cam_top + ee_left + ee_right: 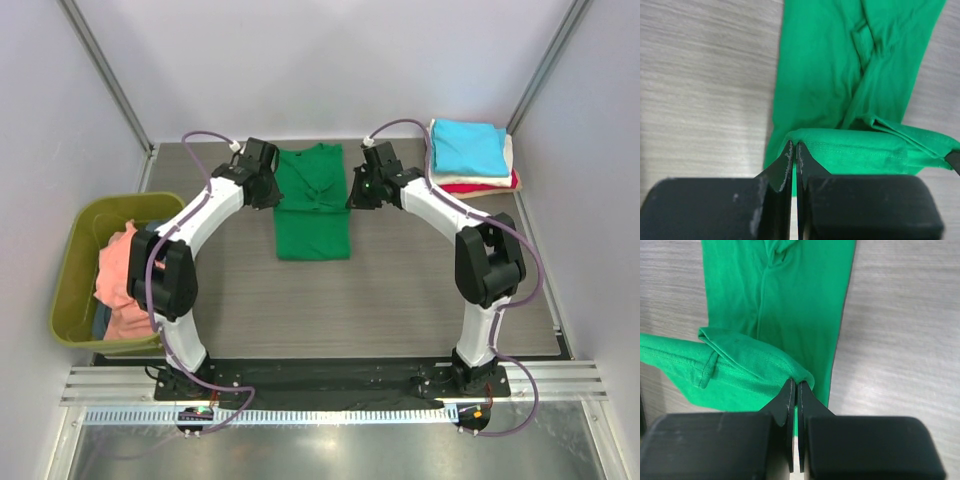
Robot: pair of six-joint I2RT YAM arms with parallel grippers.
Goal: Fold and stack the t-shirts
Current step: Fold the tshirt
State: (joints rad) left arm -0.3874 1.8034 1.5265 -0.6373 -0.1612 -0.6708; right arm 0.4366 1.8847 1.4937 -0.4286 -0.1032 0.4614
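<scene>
Top external view, looking down over both arms: a bright green t-shirt (313,205) lies on the grey wood-grain table (400,300), in the middle of the far half. Its sleeves are folded in, so it forms a long narrow strip running from the far edge towards the arm bases. The left gripper (270,187) sits at the strip's left edge about halfway along. The right gripper (357,190) sits opposite it at the right edge.

From the left wrist camera, the two black fingers (784,167) are pressed together. A fold of the green cloth is pinched at their tips and lifted well above the layer below, with a thin line of green showing between them. The right wrist camera shows the same on the other side: the jaws are closed on a raised fold of the shirt's edge, and the rest of the garment lies flat beyond.

At the far right corner of the table there is a folded stack. A cyan t-shirt (468,147) is on top, a cream t-shirt (509,150) peeks out beneath it, and a red t-shirt (482,187) is at the bottom.

Off the table's left side stands an olive-green tub (72,290). It holds a crumpled salmon-pink t-shirt (120,280), with a sliver of dark blue-grey cloth (100,320) beside it.
</scene>
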